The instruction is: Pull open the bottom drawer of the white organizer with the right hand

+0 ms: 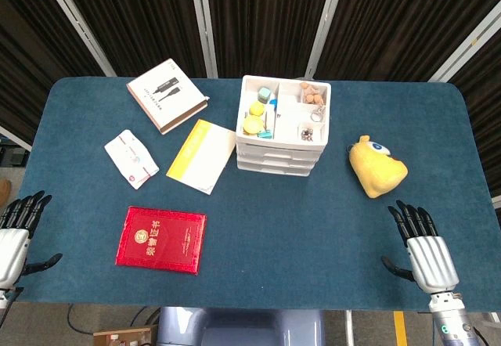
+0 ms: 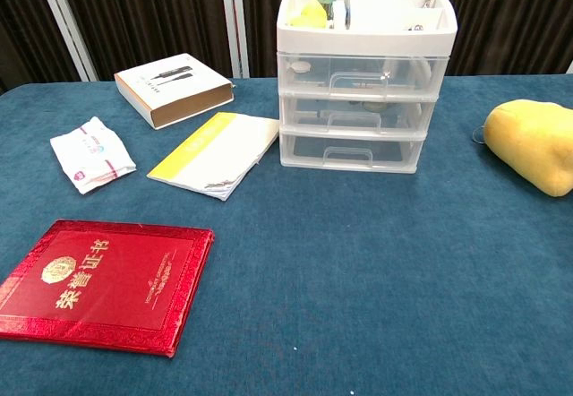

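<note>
The white organizer stands at the table's middle back, with an open top tray of small items and three clear drawers. Its bottom drawer is pushed in, its handle facing me. My right hand rests flat near the front right corner, fingers apart and holding nothing, well in front of and right of the organizer. At the front left edge lies my left hand, also spread and empty. Neither hand shows in the chest view.
A yellow plush toy lies right of the organizer. Left of it are a yellow-edged booklet, a boxed book, a tissue pack and a red certificate folder. The blue table top spans the view.
</note>
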Controlling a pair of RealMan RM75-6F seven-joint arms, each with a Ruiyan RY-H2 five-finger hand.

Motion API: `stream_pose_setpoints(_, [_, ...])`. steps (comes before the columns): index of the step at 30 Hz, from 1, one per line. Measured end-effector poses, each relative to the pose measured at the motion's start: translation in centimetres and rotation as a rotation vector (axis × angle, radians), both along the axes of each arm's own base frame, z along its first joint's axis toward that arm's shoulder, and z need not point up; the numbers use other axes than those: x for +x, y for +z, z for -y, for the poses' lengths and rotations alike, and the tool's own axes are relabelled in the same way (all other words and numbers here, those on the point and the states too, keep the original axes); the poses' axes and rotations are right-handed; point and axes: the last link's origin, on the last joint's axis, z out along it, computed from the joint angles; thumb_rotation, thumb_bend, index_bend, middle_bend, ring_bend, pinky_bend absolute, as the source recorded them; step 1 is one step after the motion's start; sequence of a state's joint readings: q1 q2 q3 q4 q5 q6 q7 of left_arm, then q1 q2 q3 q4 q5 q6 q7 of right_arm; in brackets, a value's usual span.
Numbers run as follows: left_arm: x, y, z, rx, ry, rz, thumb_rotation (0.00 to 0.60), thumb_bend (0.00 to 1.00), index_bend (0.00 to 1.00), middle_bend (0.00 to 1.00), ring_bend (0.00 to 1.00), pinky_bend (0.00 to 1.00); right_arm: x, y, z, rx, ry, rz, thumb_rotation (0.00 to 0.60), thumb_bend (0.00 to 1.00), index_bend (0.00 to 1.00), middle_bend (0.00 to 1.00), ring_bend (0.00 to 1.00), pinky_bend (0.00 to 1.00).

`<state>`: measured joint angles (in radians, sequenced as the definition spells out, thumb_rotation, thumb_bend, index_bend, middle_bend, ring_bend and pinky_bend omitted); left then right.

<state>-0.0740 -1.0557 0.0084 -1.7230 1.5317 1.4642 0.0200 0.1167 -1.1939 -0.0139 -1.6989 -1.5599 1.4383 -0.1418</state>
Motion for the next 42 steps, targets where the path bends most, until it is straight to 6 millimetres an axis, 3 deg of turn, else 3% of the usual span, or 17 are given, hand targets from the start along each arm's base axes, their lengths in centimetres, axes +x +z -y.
stream_pose_setpoints(7, [0.0,0.0,0.1,-0.001,-0.002,0.0,0.6,0.01,0.0,0.0,0.0,0.0,0.2,-0.1,-0.1,0.007,0.005,0.008,0.6,0.3,0.0,0.0,0.0,0.05])
stream_pose_setpoints(9, [0.1,0.0,0.1,0.001,-0.007,0.0,0.6,0.01,0.0,0.0,0.0,0.0,0.4,-0.2,-0.1,0.008,0.008,0.022,0.6,0.32,0.0,0.01,0.03,0.17])
stream_pose_setpoints(10, [0.1,0.0,0.1,0.0,-0.008,0.0,0.6,0.01,0.0,0.0,0.0,0.0,0.6,-0.2,-0.1,0.011,0.008,0.041,0.6,0.33,0.0,0.08,0.1,0.33])
stream_pose_setpoints(11, [0.1,0.0,0.2,-0.001,-0.007,0.001,0.6,0.01,0.0,0.0,0.0,0.0,0.9,-0.3,-0.1,0.012,0.008,0.06,0.6,0.34,0.0,0.14,0.17,0.43])
stream_pose_setpoints(13, [0.1,0.0,0.1,-0.003,-0.006,0.005,0.6,0.01,0.0,0.0,0.0,0.0,1.5,-0.4,-0.1,0.016,0.008,0.106,0.6,0.37,0.0,0.4,0.45,0.68])
stream_pose_setpoints(17, [0.1,-0.1,0.0,-0.011,-0.006,0.013,0.6,0.01,0.0,0.0,0.0,0.0,3.5,-0.9,0.3,0.049,-0.018,0.26,0.6,0.54,0.0,0.69,0.73,0.86])
stream_pose_setpoints(20, [0.2,-0.2,0.0,-0.017,-0.011,0.018,0.6,0.01,0.0,0.0,0.0,0.0,5.2,-1.7,1.0,0.11,-0.081,0.42,0.6,0.66,0.0,0.77,0.79,0.9])
stream_pose_setpoints(25, [0.3,-0.1,0.1,-0.022,-0.014,0.037,0.6,0.01,0.0,0.0,0.0,0.0,7.4,-3.8,2.4,0.239,-0.217,0.642,0.6,0.76,0.0,0.79,0.81,0.91])
stream_pose_setpoints(32, [0.3,0.2,0.2,-0.028,-0.008,0.067,0.6,0.01,0.0,0.0,0.0,0.0,11.3,-7.9,4.8,0.4,-0.362,0.869,0.6,0.79,0.0,0.79,0.81,0.91])
stream_pose_setpoints(42, [0.2,0.4,0.0,-0.042,-0.004,0.087,0.6,0.01,0.0,0.0,0.0,0.0,15.8,-13.8,9.4,0.463,-0.494,1.05,0.6,0.79,0.0,0.79,0.81,0.91])
